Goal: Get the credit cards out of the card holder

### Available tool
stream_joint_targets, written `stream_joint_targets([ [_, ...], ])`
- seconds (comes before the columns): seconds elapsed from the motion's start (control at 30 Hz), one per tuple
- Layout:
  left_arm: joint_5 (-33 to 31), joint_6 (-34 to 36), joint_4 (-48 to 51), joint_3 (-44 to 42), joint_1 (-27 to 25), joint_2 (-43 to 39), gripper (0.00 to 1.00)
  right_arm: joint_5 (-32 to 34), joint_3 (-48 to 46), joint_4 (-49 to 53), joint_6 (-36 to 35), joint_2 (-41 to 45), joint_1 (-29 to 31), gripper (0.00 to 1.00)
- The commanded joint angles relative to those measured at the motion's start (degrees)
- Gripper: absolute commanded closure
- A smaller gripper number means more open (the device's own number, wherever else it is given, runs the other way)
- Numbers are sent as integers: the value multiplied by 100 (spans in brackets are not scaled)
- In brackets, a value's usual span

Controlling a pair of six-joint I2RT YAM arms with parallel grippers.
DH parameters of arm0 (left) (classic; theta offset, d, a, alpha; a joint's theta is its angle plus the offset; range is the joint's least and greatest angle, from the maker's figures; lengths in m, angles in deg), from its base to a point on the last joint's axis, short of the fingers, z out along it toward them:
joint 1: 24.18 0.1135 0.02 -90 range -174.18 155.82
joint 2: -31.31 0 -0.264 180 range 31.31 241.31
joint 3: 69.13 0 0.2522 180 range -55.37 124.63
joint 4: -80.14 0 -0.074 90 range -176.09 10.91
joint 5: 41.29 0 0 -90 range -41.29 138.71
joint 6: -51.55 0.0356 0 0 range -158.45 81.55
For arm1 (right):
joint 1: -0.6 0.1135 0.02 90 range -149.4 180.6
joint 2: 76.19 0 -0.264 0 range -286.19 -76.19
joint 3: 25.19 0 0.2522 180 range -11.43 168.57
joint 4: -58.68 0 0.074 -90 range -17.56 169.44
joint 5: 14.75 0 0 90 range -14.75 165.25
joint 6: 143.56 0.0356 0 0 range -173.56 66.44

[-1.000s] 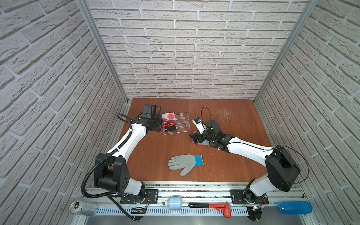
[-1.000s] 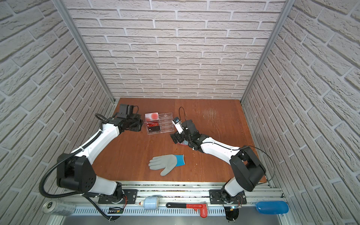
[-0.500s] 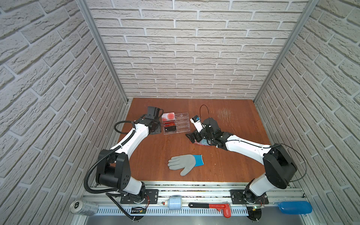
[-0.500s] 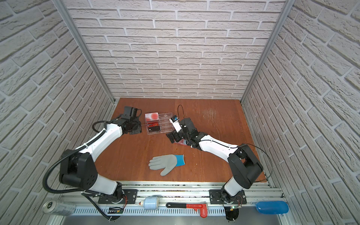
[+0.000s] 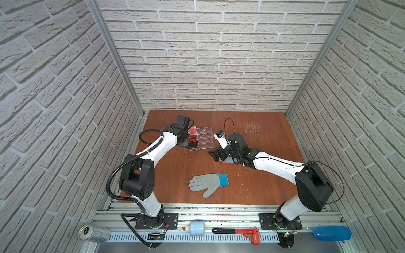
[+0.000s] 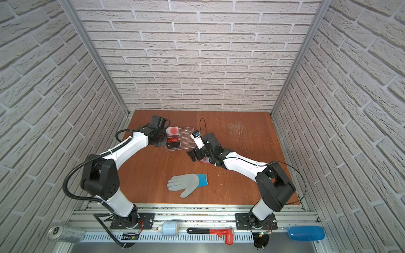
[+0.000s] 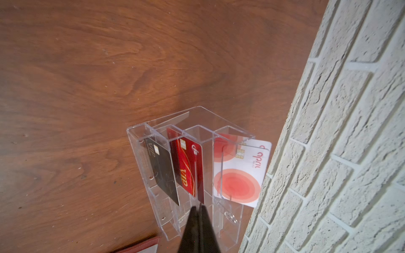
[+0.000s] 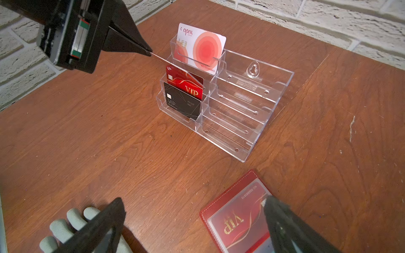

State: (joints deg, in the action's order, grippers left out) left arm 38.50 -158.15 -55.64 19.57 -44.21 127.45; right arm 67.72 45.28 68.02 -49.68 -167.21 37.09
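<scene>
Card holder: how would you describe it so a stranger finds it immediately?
On the table, find the clear acrylic stand; the card holder lies flat beside it, under the open right gripper. It is the only stitched, dark red booklet.

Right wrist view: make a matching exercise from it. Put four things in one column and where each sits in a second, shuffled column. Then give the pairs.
Things
1. white card with red circles
2. unsleeved red VIP card
3. black VIP card
4. card holder

Places
A. flat on the table, by the open right gripper
B. lowest and foremost card in the clear acrylic stand
C. highest and rearmost card in the stand
D. between those two cards, by the shut left gripper

Pairs: 1-C, 2-D, 3-B, 4-A
</scene>
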Motion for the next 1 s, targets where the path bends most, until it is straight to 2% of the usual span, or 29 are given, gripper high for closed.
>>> stream_joint_targets([
  [0.0, -235, -613, 127, 118, 16, 172, 100, -22, 90, -137, 14, 51, 44, 0],
  [0.97, -168, -1100, 89, 245, 129, 680, 100, -87, 139, -136, 1, -67, 36, 0],
])
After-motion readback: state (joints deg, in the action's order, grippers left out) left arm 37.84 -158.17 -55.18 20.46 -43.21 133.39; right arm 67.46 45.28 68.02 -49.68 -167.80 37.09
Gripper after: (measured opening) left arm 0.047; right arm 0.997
